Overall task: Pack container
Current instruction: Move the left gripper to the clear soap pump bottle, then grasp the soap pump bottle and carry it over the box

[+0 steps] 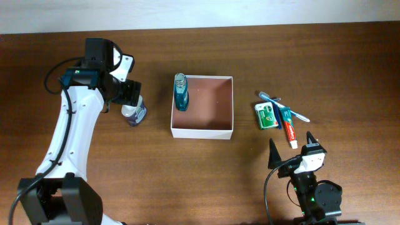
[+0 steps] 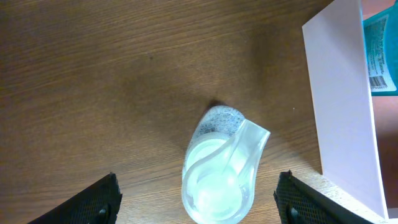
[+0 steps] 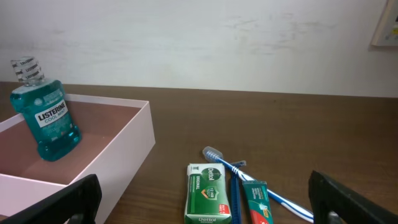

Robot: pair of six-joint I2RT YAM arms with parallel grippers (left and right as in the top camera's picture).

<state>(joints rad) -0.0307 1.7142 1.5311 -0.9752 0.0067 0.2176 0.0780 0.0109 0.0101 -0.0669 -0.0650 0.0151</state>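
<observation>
The container (image 1: 201, 132), a shallow white-walled box with a pinkish-brown inside, sits mid-table. A teal mouthwash bottle (image 1: 181, 92) stands upright in its back left corner and also shows in the right wrist view (image 3: 48, 118). Left of the box, a small white-topped bottle (image 2: 221, 168) rests on the wood. My left gripper (image 2: 199, 205) hangs over it, open, with one finger on each side and neither touching. My right gripper (image 3: 205, 208) is open and empty near the front right, facing the toiletries.
Right of the box lie a green-and-white soap packet (image 3: 209, 193), a blue razor (image 3: 234, 190), a toothpaste tube (image 3: 256, 202) and a blue-white toothbrush (image 3: 273, 196). The box's white side wall (image 2: 339, 106) stands close to the right of the white-topped bottle.
</observation>
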